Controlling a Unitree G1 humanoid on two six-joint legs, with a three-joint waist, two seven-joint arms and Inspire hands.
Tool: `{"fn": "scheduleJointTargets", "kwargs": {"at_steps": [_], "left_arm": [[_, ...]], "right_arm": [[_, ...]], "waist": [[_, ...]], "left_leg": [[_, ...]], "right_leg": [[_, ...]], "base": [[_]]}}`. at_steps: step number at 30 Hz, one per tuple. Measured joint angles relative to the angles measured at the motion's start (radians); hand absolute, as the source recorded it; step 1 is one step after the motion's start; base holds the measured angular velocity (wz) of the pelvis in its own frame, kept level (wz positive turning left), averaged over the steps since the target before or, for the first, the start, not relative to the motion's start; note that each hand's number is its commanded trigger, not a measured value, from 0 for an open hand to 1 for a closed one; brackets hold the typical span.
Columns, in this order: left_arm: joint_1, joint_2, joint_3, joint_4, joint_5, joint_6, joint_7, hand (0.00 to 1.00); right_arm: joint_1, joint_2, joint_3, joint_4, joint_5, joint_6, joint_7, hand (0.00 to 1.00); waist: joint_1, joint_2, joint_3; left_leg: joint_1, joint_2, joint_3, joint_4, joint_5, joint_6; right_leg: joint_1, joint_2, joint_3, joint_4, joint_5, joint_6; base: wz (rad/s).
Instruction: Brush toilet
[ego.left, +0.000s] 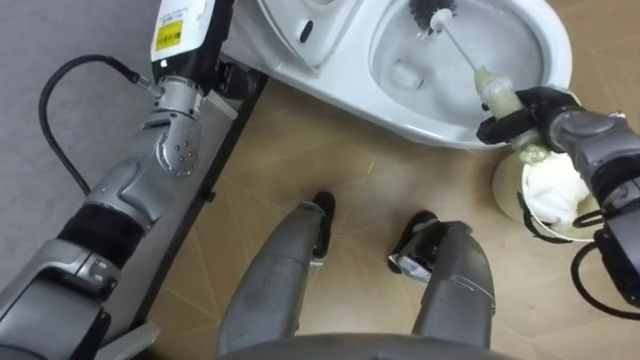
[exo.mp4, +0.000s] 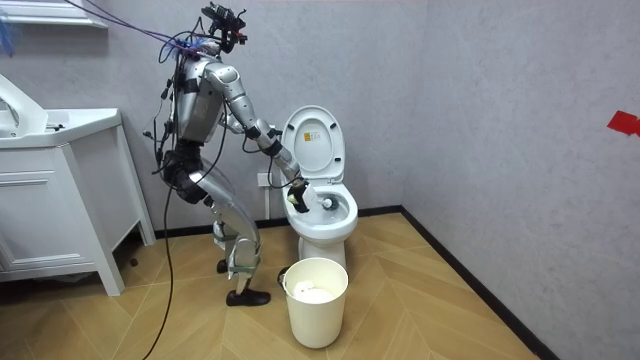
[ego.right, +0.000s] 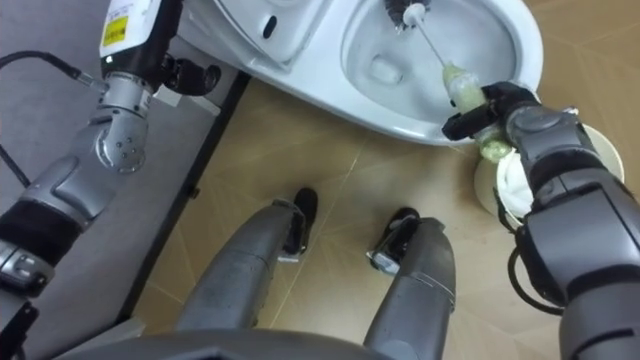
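The white toilet (ego.left: 440, 125) has its lid (exo.mp4: 312, 140) raised and its bowl open below me. A toilet brush (ego.left: 465, 58) reaches into the bowl, its black bristle head (ego.left: 432, 14) against the far inner wall. My right hand (ego.left: 525, 112) is shut on the pale grip end of the brush at the bowl's right rim. In the room view I stand bent toward the toilet with that arm stretched down to the bowl (exo.mp4: 295, 195). My left hand (ego.left: 185, 30) is up beside the toilet's left side, by the wall, with its fingers cut off by the view's edge.
A white waste bin (ego.left: 550, 195) with a white liner stands on the wood floor right of the toilet, under my right forearm. A dark skirting strip (ego.left: 200, 200) runs along the grey wall on my left. A white vanity cabinet (exo.mp4: 60, 200) stands behind me.
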Motion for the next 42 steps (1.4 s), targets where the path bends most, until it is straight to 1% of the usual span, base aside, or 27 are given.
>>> {"fn": "scheduleJointTargets", "kwargs": {"at_steps": [1, 2, 4, 6, 8, 10, 12, 14, 18, 20, 25, 27, 28, 30, 31, 32, 33, 34, 35, 36, 37, 38, 39, 41, 42], "left_arm": [[-0.004, 0.003, 0.000, 0.001, 0.000, -0.001, -0.010, 0.00], [-0.008, 0.005, 0.002, 0.006, 0.000, -0.005, -0.019, 0.00], [-0.008, 0.010, 0.004, 0.011, -0.001, -0.006, -0.027, 0.00], [-0.004, 0.018, 0.012, 0.016, -0.002, -0.010, -0.035, 0.00], [-0.004, 0.031, 0.020, 0.017, -0.001, -0.009, -0.044, 0.00], [-0.004, 0.038, 0.025, 0.017, -0.002, -0.006, -0.051, 0.00], [-0.005, 0.038, 0.025, 0.017, -0.004, 0.003, -0.064, 0.00], [0.000, 0.040, 0.025, 0.016, -0.001, 0.017, -0.083, 0.00], [0.004, 0.043, 0.025, 0.008, 0.003, 0.032, -0.086, 0.00], [0.012, 0.045, 0.027, 0.002, 0.006, 0.038, -0.085, 0.00], [0.019, 0.047, 0.031, -0.016, 0.023, 0.063, -0.090, 0.00], [0.020, 0.047, 0.025, -0.019, 0.017, 0.069, -0.091, 0.00], [0.022, 0.045, 0.024, -0.018, 0.009, 0.069, -0.088, 0.00], [0.019, 0.049, 0.010, -0.016, -0.012, 0.069, -0.082, 0.00], [0.019, 0.050, 0.001, -0.014, -0.011, 0.069, -0.072, 0.00], [0.022, 0.049, -0.015, -0.009, -0.010, 0.068, -0.056, 0.00], [0.023, 0.049, -0.023, -0.009, -0.010, 0.067, -0.047, 0.00], [0.025, 0.048, -0.024, -0.009, -0.009, 0.060, -0.040, 0.00], [0.024, 0.049, -0.022, -0.010, -0.007, 0.054, -0.038, 0.00], [0.024, 0.049, -0.022, -0.012, -0.006, 0.052, -0.038, 0.00], [0.024, 0.048, -0.023, -0.020, -0.006, 0.051, -0.038, 0.00], [0.026, 0.049, -0.023, -0.033, -0.006, 0.051, -0.039, 0.00], [0.026, 0.049, -0.023, -0.038, -0.006, 0.050, -0.037, 0.00], [0.038, 0.049, -0.024, -0.060, -0.006, 0.045, -0.034, 0.00], [0.042, 0.048, -0.024, -0.066, -0.006, 0.045, -0.034, 0.00]], "right_arm": [[0.000, -0.001, 0.028, -0.012, -0.011, 0.001, 0.026, 1.00], [0.000, 0.003, 0.053, -0.020, -0.025, 0.006, 0.045, 1.00], [0.001, 0.010, 0.080, -0.025, -0.032, 0.012, 0.068, 1.00], [0.002, 0.005, 0.097, -0.049, -0.038, 0.028, 0.094, 1.00], [0.005, 0.005, 0.116, -0.084, -0.039, 0.049, 0.123, 1.00], [0.007, 0.004, 0.137, -0.101, -0.040, 0.060, 0.146, 1.00], [0.012, 0.004, 0.155, -0.102, -0.041, 0.071, 0.170, 1.00], [0.015, 0.004, 0.172, -0.105, -0.066, 0.078, 0.200, 1.00], [0.028, 0.000, 0.172, -0.117, -0.114, 0.079, 0.221, 1.00], [0.040, 0.000, 0.172, -0.148, -0.170, 0.092, 0.223, 1.00], [0.045, -0.017, 0.172, -0.224, -0.276, 0.130, 0.223, 1.00], [0.043, -0.020, 0.172, -0.226, -0.304, 0.132, 0.223, 1.00], [0.040, -0.020, 0.172, -0.224, -0.304, 0.132, 0.223, 1.00], [0.031, -0.022, 0.173, -0.201, -0.276, 0.129, 0.216, 1.00], [0.026, -0.022, 0.176, -0.179, -0.244, 0.117, 0.204, 1.00], [0.026, -0.023, 0.179, -0.140, -0.190, 0.094, 0.188, 1.00], [0.027, -0.023, 0.182, -0.118, -0.157, 0.082, 0.180, 1.00], [0.031, -0.021, 0.182, -0.074, -0.097, 0.060, 0.161, 1.00], [0.034, -0.007, 0.172, -0.032, -0.053, 0.048, 0.143, 1.00], [0.035, 0.001, 0.164, -0.013, -0.033, 0.047, 0.132, 1.00], [0.042, 0.007, 0.160, 0.003, 0.016, 0.046, 0.110, 1.00], [0.044, 0.008, 0.140, 0.018, 0.068, 0.037, 0.100, 1.00], [0.045, 0.008, 0.127, 0.024, 0.095, 0.032, 0.093, 1.00], [0.047, 0.016, 0.074, 0.063, 0.207, 0.018, 0.041, 1.00], [0.049, 0.020, 0.054, 0.070, 0.231, 0.016, 0.027, 1.00]], "waist": [[0.007, 0.002, 0.0007], [0.019, 0.002, 0.0011], [0.023, 0.002, 0.0013], [0.025, 0.003, 0.0012], [0.027, 0.004, 0.0007], [0.034, 0.004, 0.0005], [0.034, 0.011, -0.0001], [0.038, 0.024, -0.0035], [0.041, 0.030, -0.0067], [0.046, 0.030, -0.0070], [0.051, 0.029, -0.0083], [0.052, 0.028, -0.0099], [0.052, 0.027, -0.0098], [0.049, 0.027, -0.0098], [0.049, 0.021, -0.0079], [0.050, 0.019, -0.0082], [0.048, 0.017, -0.0078], [0.040, 0.015, -0.0068], [0.034, 0.015, -0.0070], [0.034, 0.015, -0.0069], [0.028, 0.013, -0.0061], [0.019, 0.014, -0.0062], [0.013, 0.012, -0.0056], [0.000, 0.009, -0.0049], [-0.007, 0.008, -0.0049]], "left_leg": [[0.002, 0.004, 0.000, -0.001, -0.001, -0.001], [0.005, 0.016, 0.007, -0.001, -0.002, -0.003], [0.011, 0.018, 0.008, -0.004, -0.003, -0.005], [0.016, 0.020, 0.009, -0.008, -0.004, -0.007], [0.017, 0.037, 0.008, -0.009, -0.006, -0.013], [0.017, 0.050, 0.007, -0.010, -0.006, -0.020], [0.024, 0.054, 0.000, -0.011, -0.007, -0.024], [0.033, 0.063, -0.004, -0.009, -0.012, -0.031], [0.034, 0.068, -0.008, -0.009, -0.016, -0.036], [0.037, 0.070, -0.008, -0.009, -0.018, -0.040], [0.040, 0.070, -0.007, -0.009, -0.021, -0.043], [0.042, 0.070, -0.006, -0.009, -0.020, -0.044], [0.046, 0.069, -0.004, -0.009, -0.020, -0.044], [0.050, 0.065, -0.002, -0.008, -0.020, -0.043], [0.051, 0.065, 0.006, -0.009, -0.020, -0.041], [0.052, 0.063, 0.008, -0.010, -0.021, -0.041], [0.052, 0.061, 0.008, -0.012, -0.020, -0.040], [0.049, 0.058, 0.006, -0.012, -0.019, -0.039], [0.046, 0.055, -0.001, -0.012, -0.017, -0.036], [0.044, 0.054, -0.002, -0.010, -0.017, -0.036], [0.038, 0.051, -0.003, -0.009, -0.017, -0.034], [0.028, 0.041, -0.004, -0.011, -0.014, -0.025], [0.023, 0.034, -0.005, -0.011, -0.011, -0.021], [0.015, 0.013, -0.004, -0.009, -0.005, -0.012], [0.014, 0.008, -0.004, -0.007, -0.004, -0.011]], "right_leg": [[0.003, 0.005, 0.000, -0.004, 0.002, -0.001], [0.005, 0.015, 0.000, -0.013, 0.007, -0.005], [0.006, 0.018, 0.003, -0.013, 0.007, -0.008], [0.008, 0.021, 0.003, -0.014, 0.007, -0.013], [0.012, 0.038, -0.002, -0.026, 0.011, -0.022], [0.016, 0.049, -0.011, -0.037, 0.016, -0.033], [0.028, 0.051, -0.023, -0.040, 0.014, -0.038], [0.041, 0.065, -0.024, -0.048, 0.013, -0.040], [0.042, 0.067, -0.026, -0.050, 0.011, -0.045], [0.042, 0.076, -0.024, -0.050, 0.010, -0.047], [0.042, 0.078, -0.019, -0.049, 0.009, -0.050], [0.042, 0.079, -0.017, -0.048, 0.014, -0.059], [0.043, 0.080, -0.011, -0.046, 0.015, -0.059], [0.044, 0.075, -0.007, -0.037, 0.014, -0.058], [0.041, 0.068, -0.002, -0.032, 0.012, -0.058], [0.041, 0.064, -0.001, -0.030, 0.009, -0.056], [0.041, 0.063, 0.000, -0.030, 0.008, -0.055], [0.040, 0.063, -0.001, -0.027, 0.005, -0.051], [0.040, 0.063, -0.003, -0.028, 0.003, -0.048], [0.039, 0.063, -0.003, -0.028, 0.003, -0.047], [0.037, 0.060, -0.003, -0.027, 0.002, -0.042], [0.029, 0.043, -0.007, -0.021, -0.002, -0.034], [0.022, 0.037, -0.008, -0.013, -0.004, -0.032], [0.012, 0.012, -0.005, 0.003, -0.005, -0.028], [0.012, 0.006, -0.004, 0.008, -0.007, -0.024]], "base": [[-0.14], [-0.17], [-0.12], [-0.09], [-0.12], [-0.11], [-0.02], [-0.07], [-0.02], [-0.07], [-0.02], [0.00], [0.00], [0.00], [0.00], [0.00], [0.09], [0.18], [0.18], [0.13], [0.14], [0.20], [0.30], [0.25], [0.22]]}}
